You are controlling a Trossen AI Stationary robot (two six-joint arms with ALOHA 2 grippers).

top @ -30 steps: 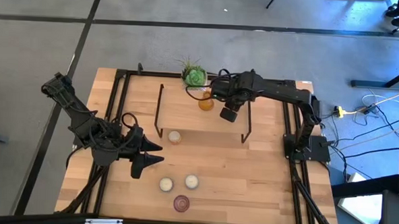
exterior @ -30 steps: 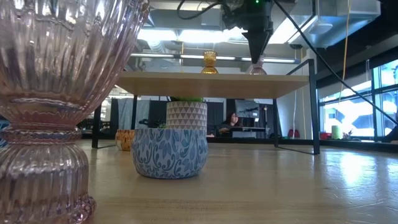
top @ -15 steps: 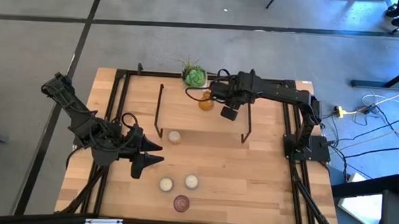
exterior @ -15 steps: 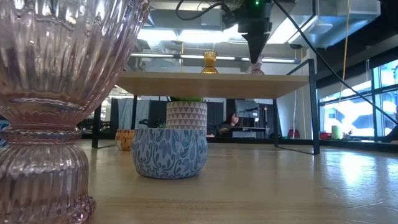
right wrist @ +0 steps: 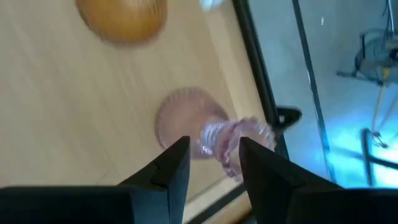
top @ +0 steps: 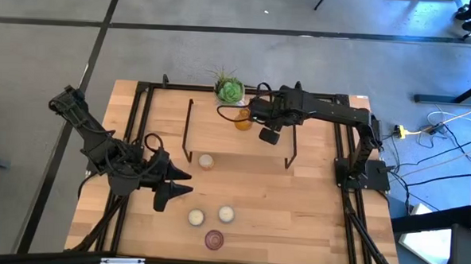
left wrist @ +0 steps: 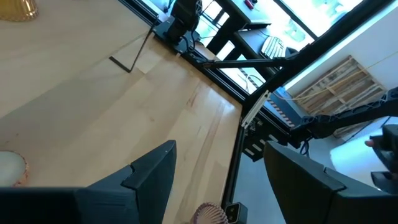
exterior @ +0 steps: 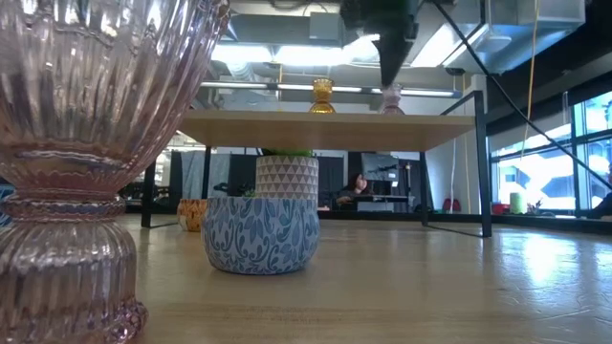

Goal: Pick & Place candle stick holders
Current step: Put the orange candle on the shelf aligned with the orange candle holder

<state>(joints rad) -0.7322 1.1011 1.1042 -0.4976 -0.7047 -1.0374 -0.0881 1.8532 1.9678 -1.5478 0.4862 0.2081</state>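
— Where is your right gripper (top: 269, 135)?

— Above the raised wooden shelf (top: 219, 135) at the far side of the table (top: 312, 207), near its right end. From table height I see it hanging over a pinkish-purple glass holder (exterior: 391, 98) that stands on the shelf, its tip just above the neck.

— Does it have hold of that holder?

— No. My wrist camera shows my two fingers (right wrist: 172, 168) parted, with the same holder's ribbed neck in the gap between them and nothing clamped. Whether a finger grazes the glass I cannot tell.

— What else is on the shelf?

— The amber glass holder (top: 243, 121), just to the left of my gripper; the green spiky plant (top: 229, 89) stands on the table behind the shelf.

— And the rest of the holders?

— One cream-white holder (top: 205, 161) sits at the shelf's front edge; whether it is on the shelf or on the table below I cannot say. Two more cream-white ones, (top: 196, 218) and (top: 226, 214), stand side by side on the table near the front. The second pinkish-purple holder (top: 214, 240) is just in front of them, at the table's front edge.

— Your left gripper (top: 169, 189)?

— Waiting high over the table's left side, fingers (left wrist: 149, 177) spread wide, holding nothing.
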